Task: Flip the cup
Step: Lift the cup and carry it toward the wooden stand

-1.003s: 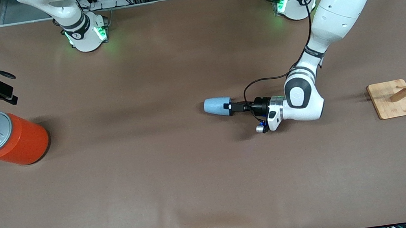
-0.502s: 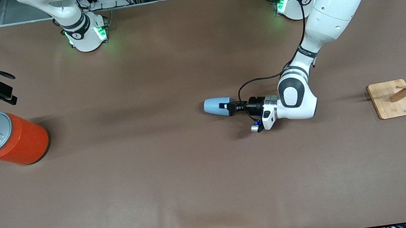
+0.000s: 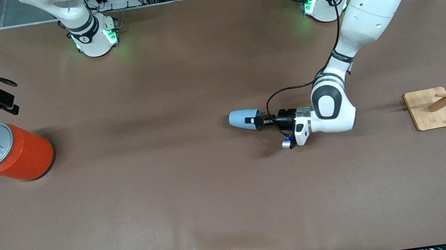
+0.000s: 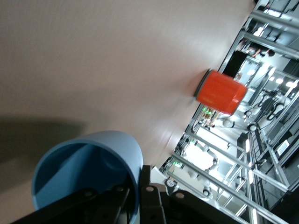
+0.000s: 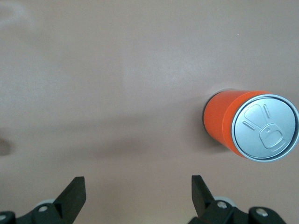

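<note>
The light-blue cup (image 3: pixel 242 120) lies on its side near the middle of the brown table, its mouth toward my left gripper (image 3: pixel 258 121). That gripper is shut on the cup's rim, with one finger inside and one outside. In the left wrist view the cup (image 4: pixel 93 163) shows its darker blue inside, and the left gripper (image 4: pixel 139 198) pinches its wall. My right gripper (image 3: pixel 2 103) waits open and empty over the table beside the orange can (image 3: pixel 13 151). In the right wrist view the right gripper (image 5: pixel 138 196) is spread wide with the can in view.
The large orange can (image 5: pixel 252 127) with a grey pull-tab lid stands at the right arm's end of the table; it also shows in the left wrist view (image 4: pixel 220 92). A wooden rack on a square base (image 3: pixel 432 108) stands at the left arm's end.
The left gripper pushed in onto the cup's rim, then drew back a little toward the left arm's end, taking the cup with it. The right arm has not moved.
</note>
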